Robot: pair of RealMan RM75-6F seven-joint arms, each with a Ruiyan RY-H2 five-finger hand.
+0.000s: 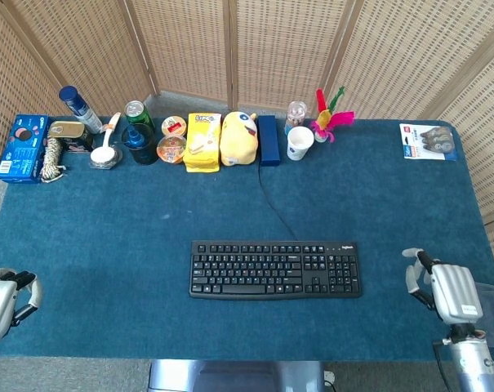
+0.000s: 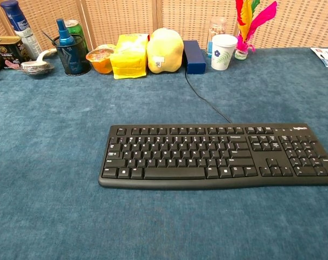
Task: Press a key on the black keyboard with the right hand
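Flat black keyboard [image 1: 275, 269] alone mid-table. Right robot hand [image 1: 444, 291] far off right, fingers curled, holding nothing.

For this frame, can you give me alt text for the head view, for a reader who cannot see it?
A black keyboard lies untouched at the centre of a blue table; the right hand sits apart at the table's right edge, the left hand at the left edge. Snacks, cans and a paper cup line the far edge.
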